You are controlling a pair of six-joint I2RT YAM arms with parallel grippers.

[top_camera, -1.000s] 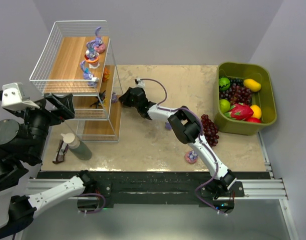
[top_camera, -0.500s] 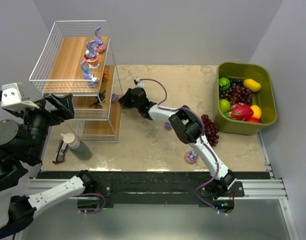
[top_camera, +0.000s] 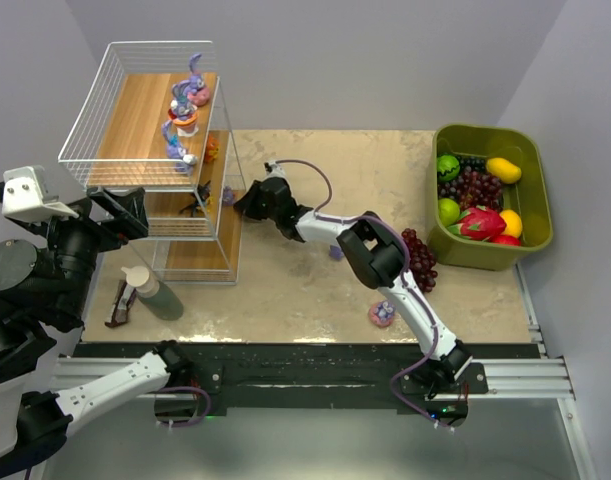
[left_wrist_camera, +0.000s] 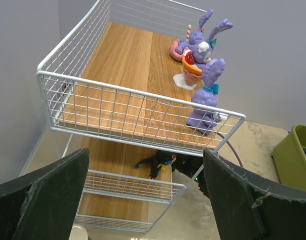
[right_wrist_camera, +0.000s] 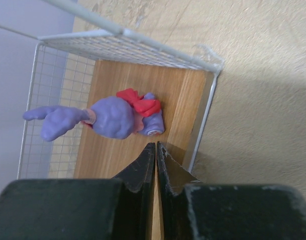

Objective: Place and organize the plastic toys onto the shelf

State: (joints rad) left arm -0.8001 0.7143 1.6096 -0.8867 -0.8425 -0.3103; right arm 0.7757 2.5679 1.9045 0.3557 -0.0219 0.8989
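Note:
The shelf stands at the far left. Several purple bunny toys stand on its top board; they also show in the left wrist view. A black insect toy is on the middle board, an orange toy behind it. My right gripper is shut and empty at the bottom board's right edge. Just past its tips a purple toy with a red bow lies on its side. Two toys are on the table. My left gripper is wide open, raised before the shelf.
A dark grape bunch lies at the right of the table. An olive-green bin of fruit stands at the far right. A white-capped bottle and a small dark object lie in front of the shelf.
My right gripper has edged slightly left toward the shelf's bottom board. The left arm has not moved.

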